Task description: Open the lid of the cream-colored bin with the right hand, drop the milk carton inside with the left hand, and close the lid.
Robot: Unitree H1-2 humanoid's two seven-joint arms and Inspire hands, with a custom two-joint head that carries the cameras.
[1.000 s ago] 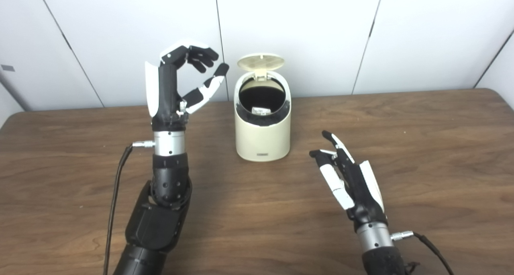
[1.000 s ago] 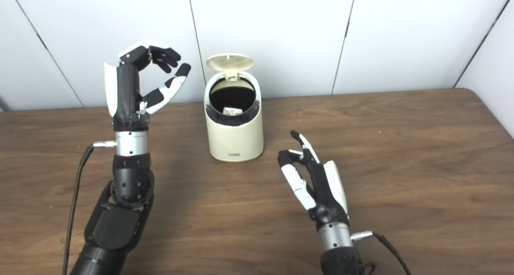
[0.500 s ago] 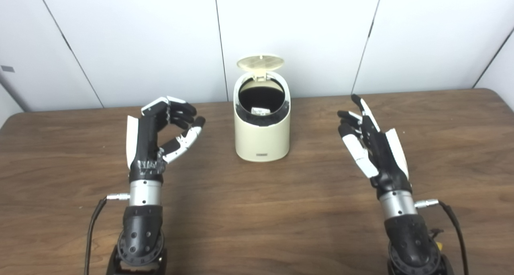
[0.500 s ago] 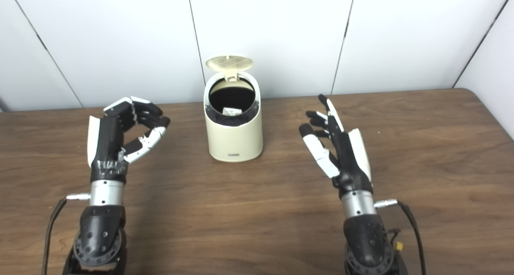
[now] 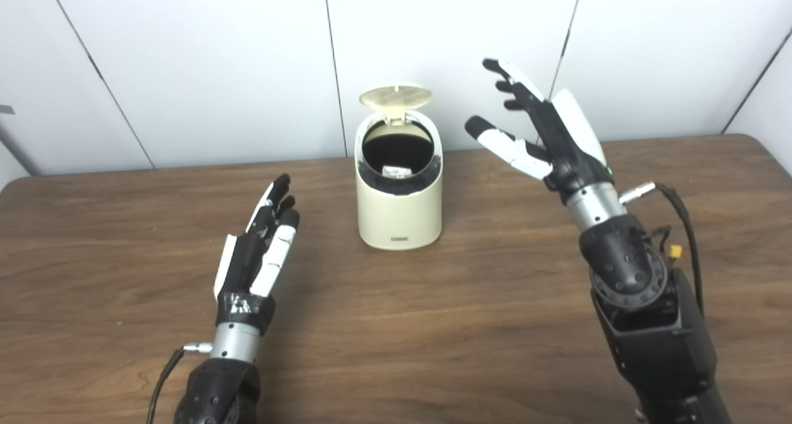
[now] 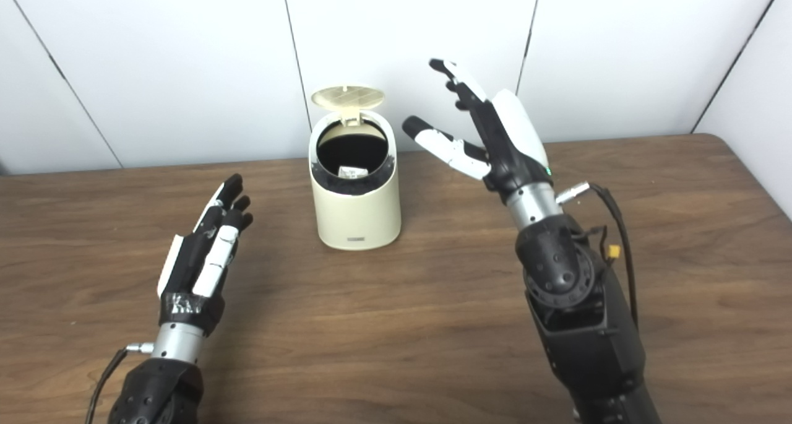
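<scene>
The left hand (image 5: 257,250) is low over the brown wooden table (image 5: 124,238), on the left side. Its fingers (image 5: 275,204) are stretched out straight and lie close side by side. It holds nothing. The fingertips point up and a little right, toward the bin, but the hand is well apart from it. A thin black cable (image 5: 162,377) hangs from its wrist.

Nothing lies on the table between the left hand and the bin.

The cream-colored bin (image 5: 399,201) stands upright on the table, in the middle and near the far edge. It is taller than it is wide, so its long side goes up and down. Its top slants, and the round dark opening faces toward the camera. The lid (image 5: 396,96) is open. It stands up at the back of the bin, tipped backward on its hinge. Inside the dark opening, a small white bit of the milk carton (image 5: 395,171) shows. It is too small to tell which way it lies. There is a small dark label (image 5: 398,240) low on the front of the bin, but the words are too tiny to read.

The right hand (image 5: 544,130) is up in the air, to the right of the bin and higher than its top. Its fingers (image 5: 510,77) are spread wide and it holds nothing. It does not touch the bin or the lid. A black cable (image 5: 680,226) loops from its wrist.

Behind everything is a white panelled wall (image 5: 185,59).
</scene>
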